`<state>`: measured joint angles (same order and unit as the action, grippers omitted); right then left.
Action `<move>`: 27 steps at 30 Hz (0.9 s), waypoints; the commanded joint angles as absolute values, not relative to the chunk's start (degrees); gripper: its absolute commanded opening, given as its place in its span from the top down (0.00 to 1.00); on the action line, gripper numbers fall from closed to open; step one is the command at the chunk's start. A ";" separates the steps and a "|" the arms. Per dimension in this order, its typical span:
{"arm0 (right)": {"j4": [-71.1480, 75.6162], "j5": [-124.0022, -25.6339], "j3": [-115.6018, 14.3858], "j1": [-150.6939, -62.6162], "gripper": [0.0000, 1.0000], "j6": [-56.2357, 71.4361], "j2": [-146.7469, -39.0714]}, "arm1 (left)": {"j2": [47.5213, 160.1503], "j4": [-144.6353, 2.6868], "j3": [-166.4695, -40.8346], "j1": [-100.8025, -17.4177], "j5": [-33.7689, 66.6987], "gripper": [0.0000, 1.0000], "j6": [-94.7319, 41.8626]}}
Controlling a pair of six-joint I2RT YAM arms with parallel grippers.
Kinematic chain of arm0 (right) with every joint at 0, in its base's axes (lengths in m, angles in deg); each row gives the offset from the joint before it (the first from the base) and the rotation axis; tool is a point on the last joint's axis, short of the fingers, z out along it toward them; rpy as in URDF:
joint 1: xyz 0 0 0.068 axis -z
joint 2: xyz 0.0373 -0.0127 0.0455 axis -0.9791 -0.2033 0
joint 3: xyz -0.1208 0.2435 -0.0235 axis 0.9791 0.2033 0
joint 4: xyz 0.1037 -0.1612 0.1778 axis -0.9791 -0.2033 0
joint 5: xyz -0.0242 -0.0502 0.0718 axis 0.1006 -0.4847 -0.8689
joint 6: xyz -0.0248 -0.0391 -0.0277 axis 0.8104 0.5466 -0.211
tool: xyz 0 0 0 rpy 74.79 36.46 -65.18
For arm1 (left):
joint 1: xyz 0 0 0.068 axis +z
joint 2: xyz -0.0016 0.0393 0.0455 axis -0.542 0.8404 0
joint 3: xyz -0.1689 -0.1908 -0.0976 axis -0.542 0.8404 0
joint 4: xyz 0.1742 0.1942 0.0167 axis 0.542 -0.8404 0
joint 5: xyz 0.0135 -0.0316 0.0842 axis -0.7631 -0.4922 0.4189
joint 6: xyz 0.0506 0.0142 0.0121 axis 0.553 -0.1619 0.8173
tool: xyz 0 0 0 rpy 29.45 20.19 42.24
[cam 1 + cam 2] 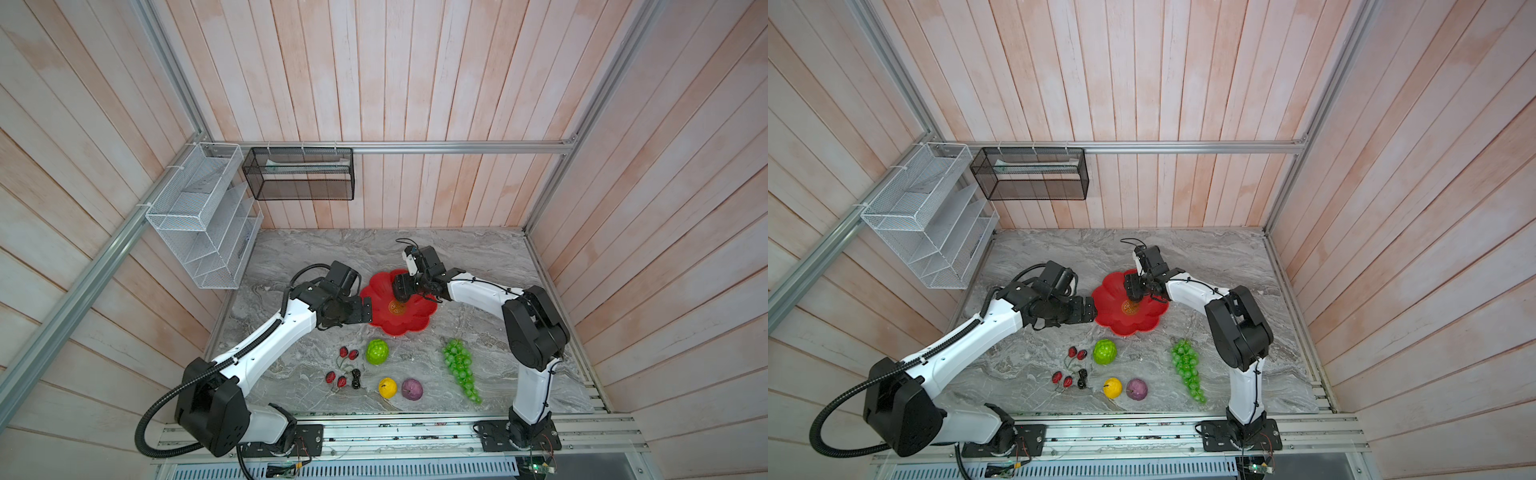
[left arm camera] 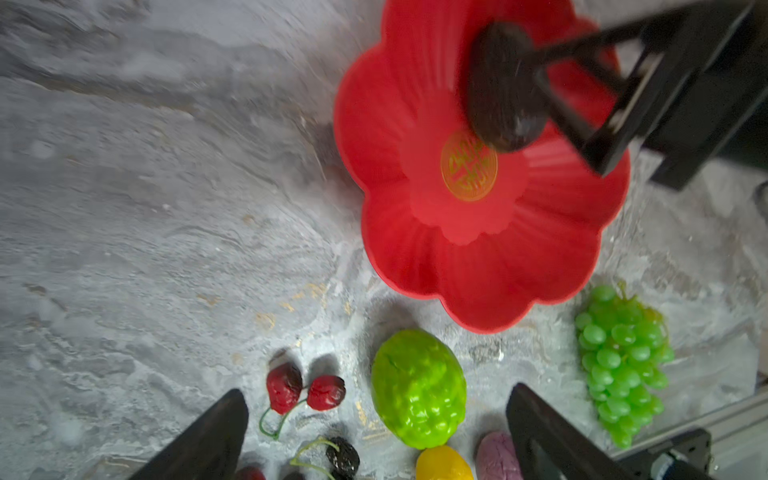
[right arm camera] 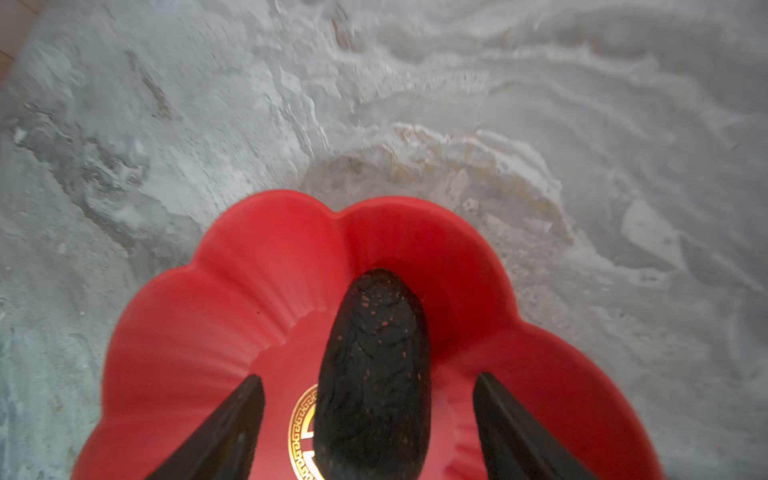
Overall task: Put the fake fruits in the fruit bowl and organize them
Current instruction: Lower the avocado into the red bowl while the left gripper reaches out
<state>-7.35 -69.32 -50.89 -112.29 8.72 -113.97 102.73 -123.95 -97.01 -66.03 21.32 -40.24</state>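
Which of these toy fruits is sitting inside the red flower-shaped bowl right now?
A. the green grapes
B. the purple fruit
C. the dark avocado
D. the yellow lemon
C: the dark avocado lies inside the red bowl, partly over its gold centre mark, while the lemon, grapes and purple fruit all lie outside it.

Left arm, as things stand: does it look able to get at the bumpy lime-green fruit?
Probably yes. The left gripper hangs open and empty by the rim of the fruit bowl; the bumpy lime-green fruit lies bare on the table nearby, clear of the cherry pair beside it, with nothing between.
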 commanded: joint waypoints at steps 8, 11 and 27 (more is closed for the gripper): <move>-2.23 -66.17 -40.07 -112.34 0.18 7.50 -99.73 | 112.36 -127.32 -100.25 -76.00 21.78 0.02 -39.56; -0.31 -66.64 -37.40 -111.93 0.18 6.77 -98.50 | 114.37 -127.20 -100.15 -76.72 23.18 0.02 -39.45; 0.49 -69.51 -34.54 -110.88 0.18 7.20 -98.29 | 122.34 -120.69 -97.31 -77.03 20.19 0.11 -37.79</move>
<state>-0.31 -68.27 -35.24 -111.11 7.43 -98.64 121.28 -122.70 -98.20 -76.76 21.19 -38.52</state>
